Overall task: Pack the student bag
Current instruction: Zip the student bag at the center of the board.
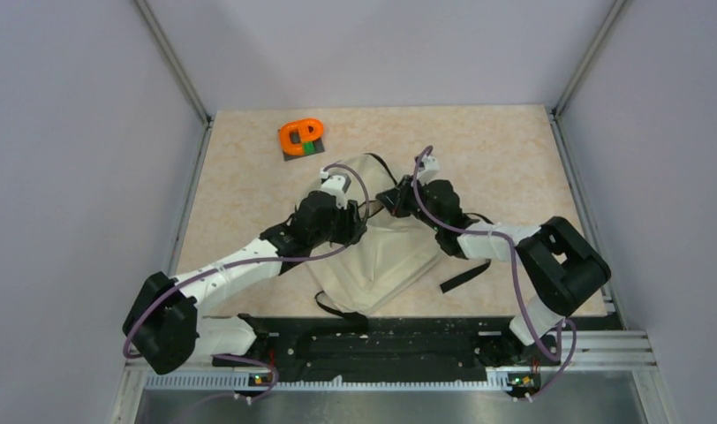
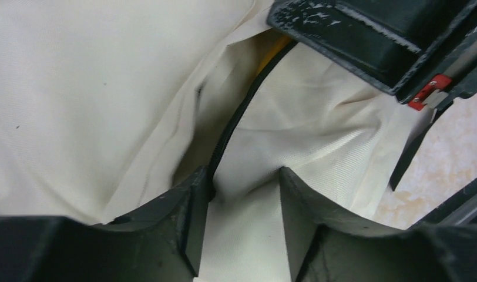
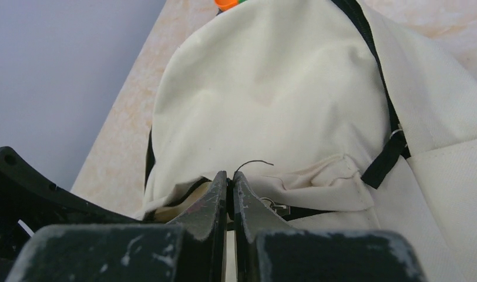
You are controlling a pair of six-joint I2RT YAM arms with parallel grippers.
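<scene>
The student bag (image 1: 386, 261) lies mid-table, beige fabric with black straps. My left gripper (image 1: 359, 221) is on its upper left part. In the left wrist view the left gripper (image 2: 245, 179) is about half open over the bag fabric (image 2: 77, 88) beside the black zipper line (image 2: 236, 117). A bit of yellow (image 2: 275, 40) shows in the opening. My right gripper (image 1: 393, 200) is at the bag's top edge. In the right wrist view the right gripper (image 3: 230, 176) is nearly closed on a thin black piece at the zipper, next to the metal slider (image 3: 278, 206). The bag (image 3: 271, 88) fills that view.
An orange ring-shaped object (image 1: 302, 134) sits on a small grey pad at the far left of the table; its edge shows in the right wrist view (image 3: 227, 3). A loose black strap (image 1: 465, 276) trails right of the bag. Grey walls enclose the table.
</scene>
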